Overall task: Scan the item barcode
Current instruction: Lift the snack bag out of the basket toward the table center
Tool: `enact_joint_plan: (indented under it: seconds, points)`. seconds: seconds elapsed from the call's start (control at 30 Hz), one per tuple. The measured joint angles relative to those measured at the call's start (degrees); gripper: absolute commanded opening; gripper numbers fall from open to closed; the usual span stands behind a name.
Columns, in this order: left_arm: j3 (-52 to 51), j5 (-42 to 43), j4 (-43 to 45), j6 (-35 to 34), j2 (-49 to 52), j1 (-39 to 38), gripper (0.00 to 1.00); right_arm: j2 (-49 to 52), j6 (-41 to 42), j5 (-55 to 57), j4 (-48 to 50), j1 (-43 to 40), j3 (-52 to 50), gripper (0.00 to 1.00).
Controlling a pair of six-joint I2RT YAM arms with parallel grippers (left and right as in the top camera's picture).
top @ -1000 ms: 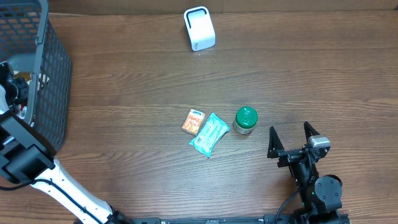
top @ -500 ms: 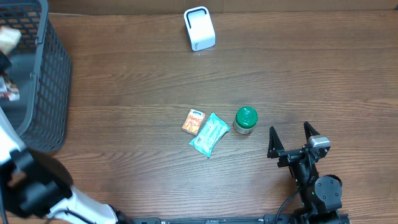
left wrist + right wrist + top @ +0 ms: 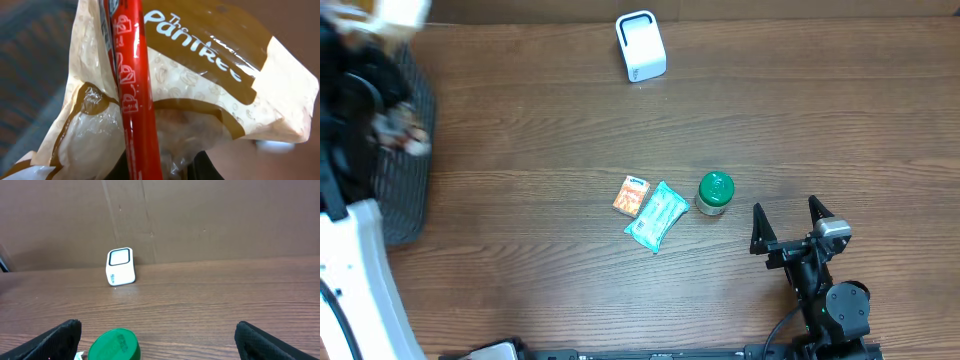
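We are pinching the snack bag (image 3: 200, 100) in the left gripper (image 3: 165, 171) up by the basket (image 3: 415, 185), well apart from the scanner (image 3: 640, 46), while the right gripper (image 3: 160, 335) is standing wide open, so we are risking a slip or a failed scan off the slick, creased film.

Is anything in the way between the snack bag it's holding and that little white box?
Nothing visible does. The table between the snack bag and the white box is bare wood; the orange packet, teal packet and green-lidded jar lie well off that line.
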Motion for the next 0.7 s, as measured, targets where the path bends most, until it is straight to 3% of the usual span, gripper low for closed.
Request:
enact_joint_plan:
  seconds: [0.13,0.27,0.7]
  points:
    - [-0.4,-0.1,-7.2,-4.0,-0.5,-6.5,0.04,0.0,0.0,0.0,0.0,0.0,0.0,1.0]
    - [-7.3,-0.2,-8.4,-7.5,0.0,-13.3,0.04,0.0,0.0,0.0,0.0,0.0,0.0,1.0]
    - [-40.9,-1.9,8.1,-18.1,1.7,-29.6,0.04,0.0,0.0,0.0,0.0,0.0,0.0,1.0]
